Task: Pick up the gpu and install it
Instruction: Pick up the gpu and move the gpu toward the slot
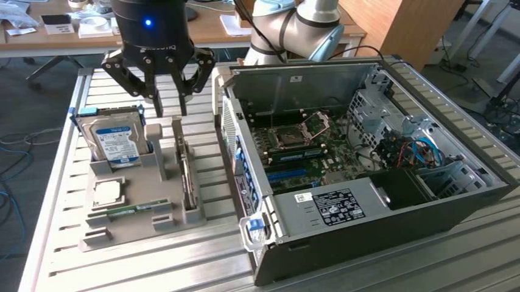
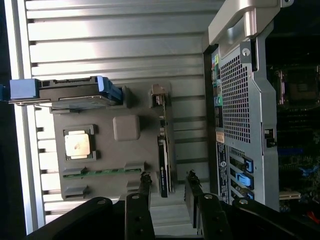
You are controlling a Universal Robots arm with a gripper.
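Claw (image 1: 169,108) is partly open, nothing between the fingers (image 2: 144,189). It hangs over the far end of the grey holder tray (image 1: 130,228), clear of every part on it.

The gpu (image 1: 189,182) stands on edge in its slot along the tray side nearest the computer case (image 1: 366,201), not installed. From the wrist view the card (image 2: 165,162) lines up between the two fingers, below them.

Other parts on the tray: hard drive (image 1: 118,143) with blue label standing upright, processor chip (image 1: 108,191) lying flat in its pocket, green memory stick (image 1: 134,210) in the slot just beside the chip.

The case lies on its side with the panel off and the motherboard (image 1: 305,149) exposed. Tray and case sit side by side, with a clear gap between them.

Surface is a ribbed aluminium table (image 1: 162,267), slats running across, bright glare on them. Behind it: a wooden desk (image 1: 215,27) with papers and the base of the robot arm (image 1: 296,27). Loose cables on the floor (image 1: 12,152) at the exterior view's left.
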